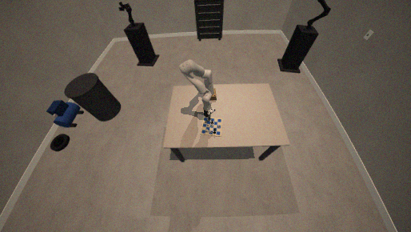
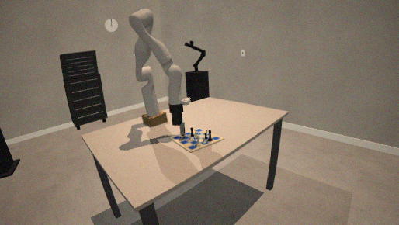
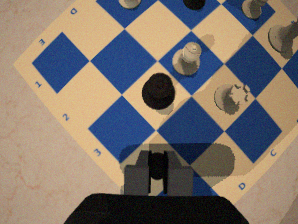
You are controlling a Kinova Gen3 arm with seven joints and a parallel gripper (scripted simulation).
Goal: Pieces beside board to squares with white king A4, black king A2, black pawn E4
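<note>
The small blue-and-cream chessboard (image 3: 169,74) lies on the table and also shows in the top view (image 1: 212,126) and the exterior view (image 2: 196,140). My gripper (image 3: 157,165) is shut on a small dark piece, seemingly the black pawn (image 3: 157,165). It holds the piece low over the second square from the board's near corner, in the column beside D. I cannot tell whether the piece touches the board. A black piece (image 3: 160,91) stands on the next square diagonally further in.
The arm's base (image 2: 154,118) sits on the table behind the board. The table's edges are far from the board on every side but one. Black pedestals, a shelf unit and a dark barrel stand on the floor well away from the table.
</note>
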